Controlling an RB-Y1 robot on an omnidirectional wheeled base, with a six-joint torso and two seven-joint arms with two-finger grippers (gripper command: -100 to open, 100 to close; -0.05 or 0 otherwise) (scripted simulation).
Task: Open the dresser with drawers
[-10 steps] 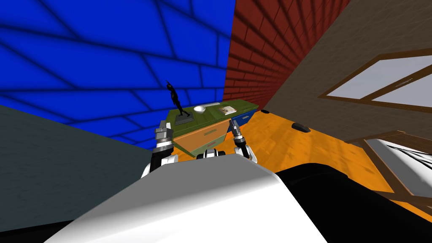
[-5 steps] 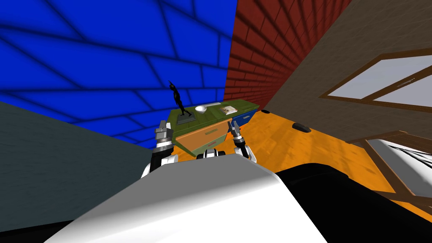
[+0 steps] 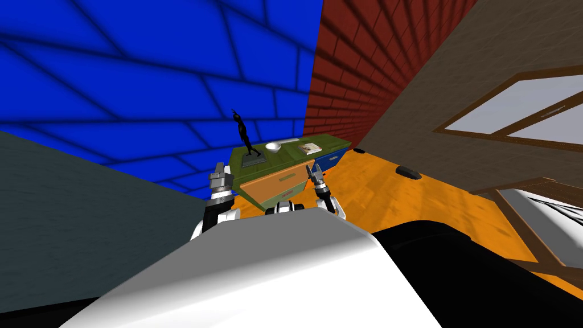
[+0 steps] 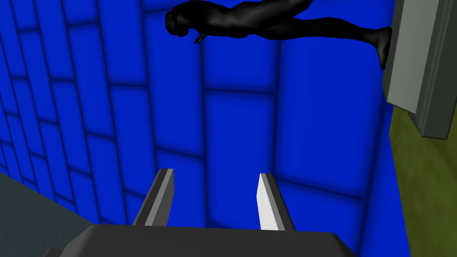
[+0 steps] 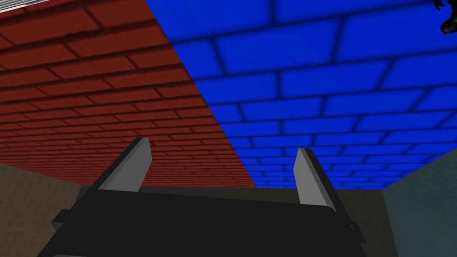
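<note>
Dresser (image 3: 284, 158) with a green top stands ahead, against the blue brick wall (image 3: 142, 85) and close to the corner with the red brick wall (image 3: 353, 74), on the orange floor (image 3: 387, 193). Its front has an orange drawer front above a pale green one on the left part and a blue drawer front (image 3: 330, 159) on the right part. I cannot tell if any drawer is pulled out.

On the top stand a black statue (image 3: 245, 139) on a grey base (image 4: 419, 67), a white bowl (image 3: 273, 147) and a book (image 3: 309, 148).

The left gripper (image 3: 221, 169) is raised near the left end of the dresser. Its fingers (image 4: 267, 207) are spread and hold nothing. The right gripper (image 3: 313, 169) is raised before the front, about where orange meets blue. Its fingers (image 5: 308, 178) are also spread, with nothing between them.
</note>
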